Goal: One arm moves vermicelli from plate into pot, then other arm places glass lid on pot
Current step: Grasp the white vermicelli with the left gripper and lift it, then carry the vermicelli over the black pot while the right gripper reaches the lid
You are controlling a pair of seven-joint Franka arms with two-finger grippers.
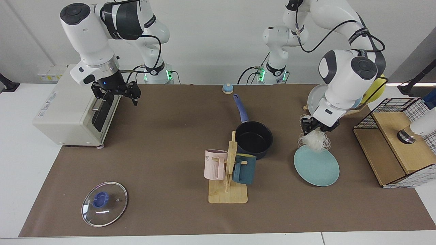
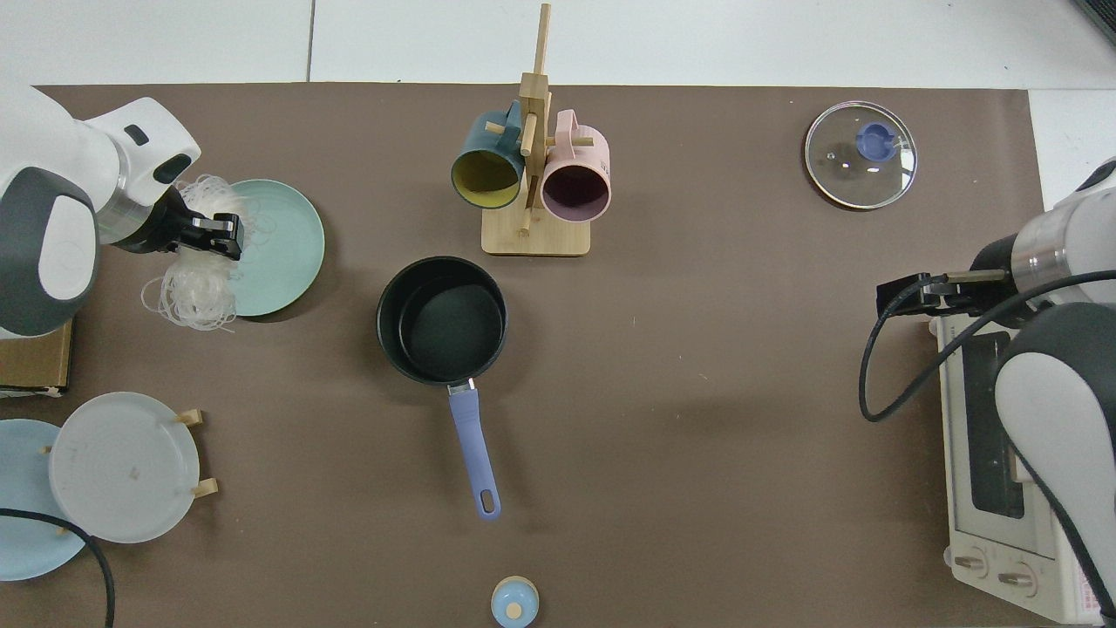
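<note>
My left gripper [image 1: 315, 127] [image 2: 218, 234] is shut on the vermicelli [image 1: 315, 142] [image 2: 192, 288], a white tangle hanging in the air above the far edge of the teal plate [image 1: 318, 168] [image 2: 283, 249]. The plate lies bare on the mat. The navy pot [image 1: 253, 139] [image 2: 442, 319] with its blue handle stands to the plate's left in the facing view, nothing inside it. The glass lid [image 1: 104, 203] [image 2: 860, 154] with a blue knob lies flat near the mat's front corner. My right gripper [image 1: 115, 92] [image 2: 898, 295] waits open in the air beside the toaster oven.
A wooden mug stand [image 1: 228, 190] with a pink mug [image 1: 215, 165] and a teal mug [image 1: 244, 168] stands just in front of the pot. A toaster oven [image 1: 68, 109] sits at one end, a plate rack [image 2: 122, 467] and a wire-and-wood box [image 1: 395, 143] at the other. A small blue knob [image 1: 227, 88] lies at the back.
</note>
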